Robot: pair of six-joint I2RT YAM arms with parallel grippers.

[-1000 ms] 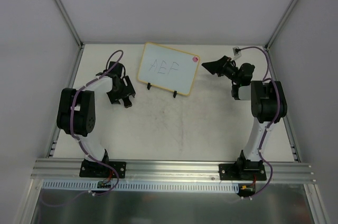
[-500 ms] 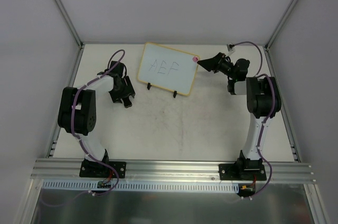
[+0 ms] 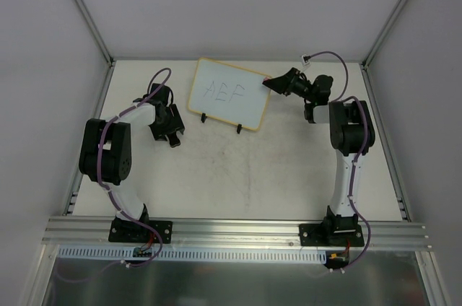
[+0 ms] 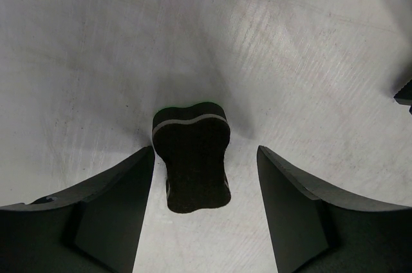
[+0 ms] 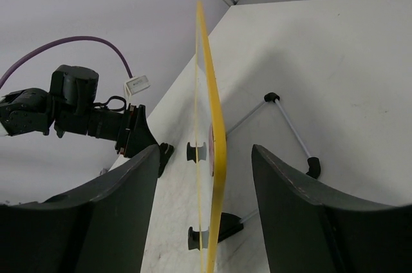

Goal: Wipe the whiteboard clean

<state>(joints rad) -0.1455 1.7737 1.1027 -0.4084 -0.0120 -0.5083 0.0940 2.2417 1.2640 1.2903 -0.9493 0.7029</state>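
The whiteboard (image 3: 229,94) stands tilted on two black feet at the back of the table, with "ABP" written on it. My right gripper (image 3: 274,84) is at its upper right corner. In the right wrist view the board's yellowish edge (image 5: 216,157) runs up between the open jaws of the right gripper (image 5: 205,150), with a gap on each side. A black eraser (image 4: 193,157) lies flat on the table. My left gripper (image 4: 205,150) stands open over it, a finger on each side and neither touching. In the top view the left gripper (image 3: 172,136) points down, left of the board.
A wire stand (image 5: 290,125) props the board from behind. The enclosure's white walls (image 3: 72,39) close the table in at the back and on both sides. An aluminium rail (image 3: 238,230) runs along the near edge, by the arm bases.
The right gripper has swung left to the board's upper right corner, now covering the pink dot, and its jaws have narrowed. The left jaws have narrowed a little over the eraser.
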